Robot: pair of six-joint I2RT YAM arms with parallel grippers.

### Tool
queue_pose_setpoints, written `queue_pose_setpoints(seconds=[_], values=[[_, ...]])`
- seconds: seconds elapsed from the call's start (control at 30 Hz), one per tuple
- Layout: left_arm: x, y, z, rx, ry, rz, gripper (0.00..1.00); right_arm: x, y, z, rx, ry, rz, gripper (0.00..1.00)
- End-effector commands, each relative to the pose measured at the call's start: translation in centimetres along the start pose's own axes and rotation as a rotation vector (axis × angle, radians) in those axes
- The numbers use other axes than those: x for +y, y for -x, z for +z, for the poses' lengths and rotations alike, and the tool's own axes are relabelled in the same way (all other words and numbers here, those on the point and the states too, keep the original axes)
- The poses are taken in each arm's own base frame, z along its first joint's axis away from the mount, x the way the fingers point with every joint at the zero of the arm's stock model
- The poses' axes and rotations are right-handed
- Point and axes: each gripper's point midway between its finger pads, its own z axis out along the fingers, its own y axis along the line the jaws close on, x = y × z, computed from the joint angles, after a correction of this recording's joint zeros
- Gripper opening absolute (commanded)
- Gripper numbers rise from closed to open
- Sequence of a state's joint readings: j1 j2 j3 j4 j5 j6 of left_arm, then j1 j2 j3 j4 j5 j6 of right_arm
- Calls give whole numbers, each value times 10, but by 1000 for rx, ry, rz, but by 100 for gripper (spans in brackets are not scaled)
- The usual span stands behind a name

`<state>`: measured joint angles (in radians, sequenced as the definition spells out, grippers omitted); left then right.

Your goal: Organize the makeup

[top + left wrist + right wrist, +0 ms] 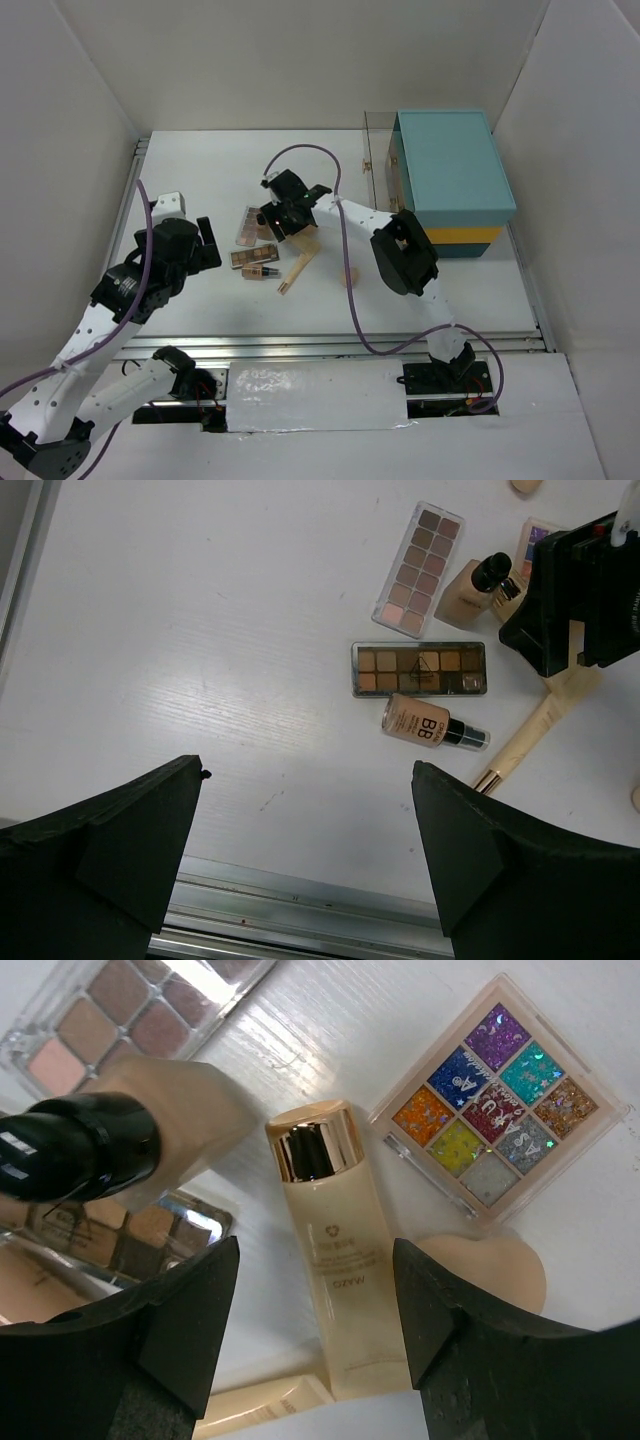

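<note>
The left fingers [120, 850] hang wide apart and empty over bare worktop [200, 630], left of the makeup cluster: a nude palette [418, 568], a BB bottle [425, 723]. The right fingers [180, 1310] stand open astride a beige-gold tube [335, 1260], gripping nothing yet. Closing here may clip the black-capped bottle [80, 1145] or sponge [495, 1265] just beside it, or squirt the slick tube sideways

Overhead, two wrist close-ups over makeup [255, 258]

the white table [200, 170] holds makeup [255, 258] and a teal case [450, 170].
</note>
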<state>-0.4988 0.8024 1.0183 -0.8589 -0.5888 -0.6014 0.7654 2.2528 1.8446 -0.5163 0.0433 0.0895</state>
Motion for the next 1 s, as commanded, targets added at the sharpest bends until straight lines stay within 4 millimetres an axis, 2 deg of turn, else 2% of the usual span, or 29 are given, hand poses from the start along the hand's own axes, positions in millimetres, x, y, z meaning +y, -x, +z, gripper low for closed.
queue_pose_setpoints(seconds=[0.0,0.13,0.23,0.3,0.43,0.47,0.53,0.57,0.63,0.73,0.8,0.97], values=[[-7,9,0,-29,-37,6,99,-11,1,5,16,-44,-21,71],[-8,9,-1,-30,-43,5,99,-20,-10,14,62,-55,-12,69],[-9,9,0,-30,-46,7,99,-20,-16,16,66,-47,-13,54],[-8,9,0,-31,-40,7,99,-20,-14,13,53,-47,-11,49],[-10,8,1,-24,-46,12,99,-21,-13,3,35,-58,-1,30],[-10,8,1,-23,-48,13,99,-22,-5,-5,7,-61,4,29],[-10,8,1,-23,-48,14,99,-24,-6,-12,-9,-74,21,24],[-10,8,1,-23,-46,11,99,-23,9,-24,-59,-70,27,24],[-10,8,0,-27,-51,9,99,-23,15,-35,-89,-70,30,21],[-9,9,-2,-34,-55,6,99,-26,45,-68,-191,-84,48,18],[-8,10,-3,-40,-53,0,99,-27,60,-82,-240,-90,56,17],[-7,11,-4,-45,-51,-6,99,-33,94,-140,-349,-110,89,17]])
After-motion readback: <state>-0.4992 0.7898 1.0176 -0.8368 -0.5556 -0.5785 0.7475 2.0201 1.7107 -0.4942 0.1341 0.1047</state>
